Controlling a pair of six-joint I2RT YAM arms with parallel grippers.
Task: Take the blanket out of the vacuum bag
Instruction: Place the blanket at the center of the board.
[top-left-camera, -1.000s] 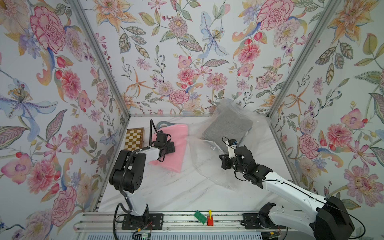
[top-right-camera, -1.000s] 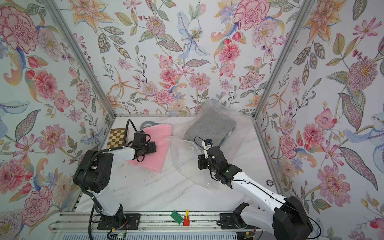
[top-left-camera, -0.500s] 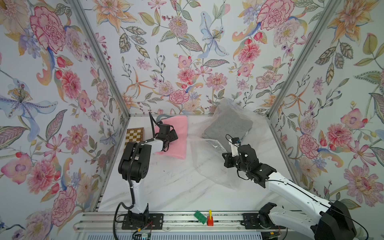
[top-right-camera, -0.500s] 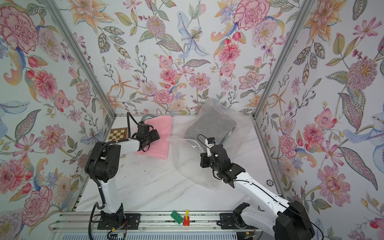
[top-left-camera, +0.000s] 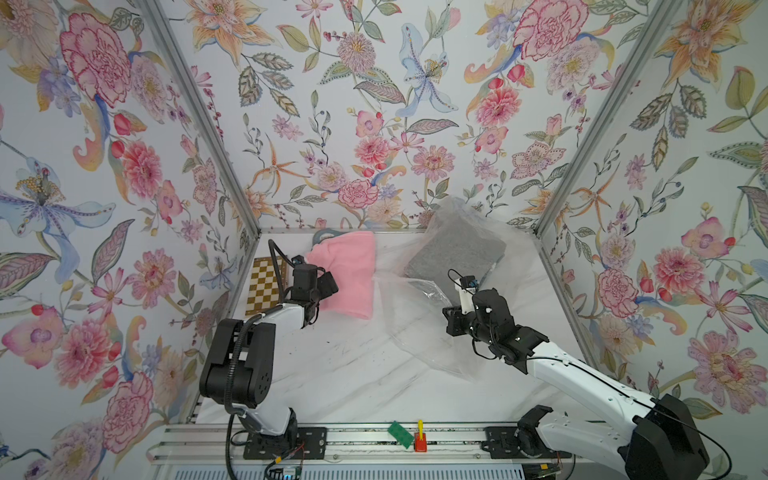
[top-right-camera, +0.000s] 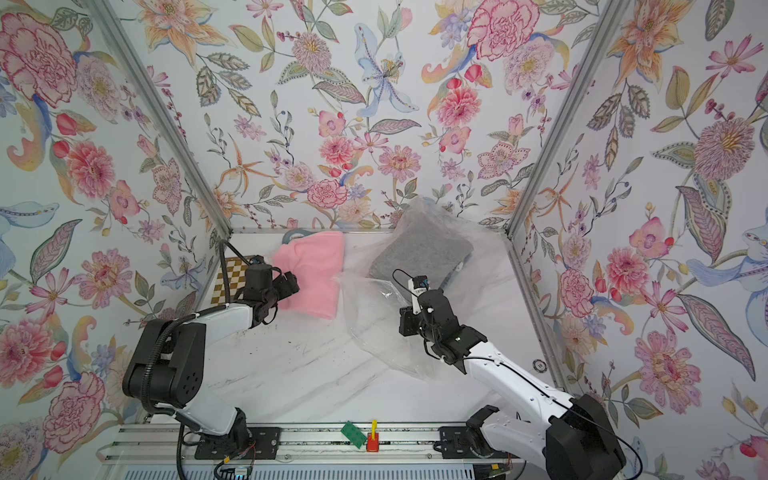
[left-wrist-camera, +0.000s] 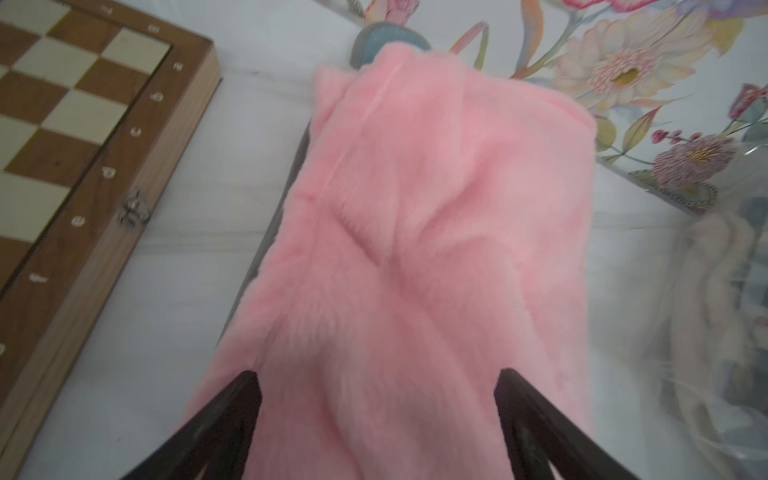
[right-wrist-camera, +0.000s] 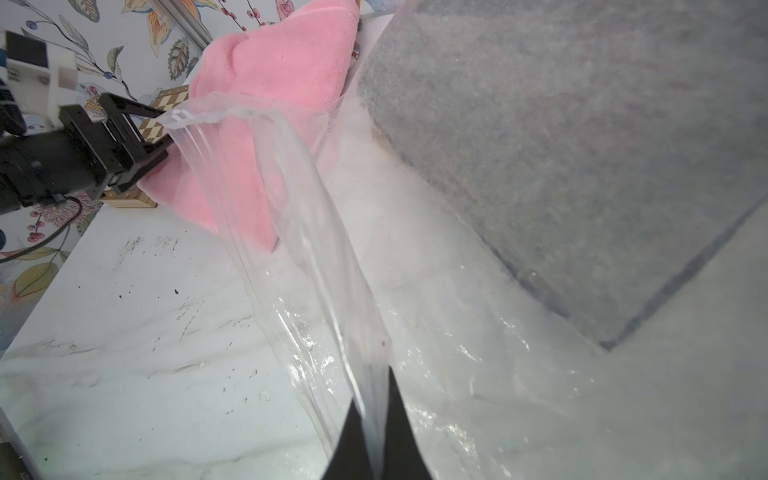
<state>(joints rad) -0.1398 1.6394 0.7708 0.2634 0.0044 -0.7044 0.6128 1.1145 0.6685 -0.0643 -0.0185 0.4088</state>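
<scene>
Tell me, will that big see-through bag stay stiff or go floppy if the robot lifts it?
Probably very floppy: where the right gripper pinches the vacuum bag, the film sags in a wrinkled strip. It looks thin, so likely light. Its glossy surface may slip, and the grey blanket seen through it would probably weigh that end down.

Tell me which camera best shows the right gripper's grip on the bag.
The right wrist view: the right gripper is shut on the bag, pinching its clear film, close up. In both top views the gripper is small and the pinch cannot be made out. The left wrist view shows mostly pink cloth, no right gripper.
</scene>
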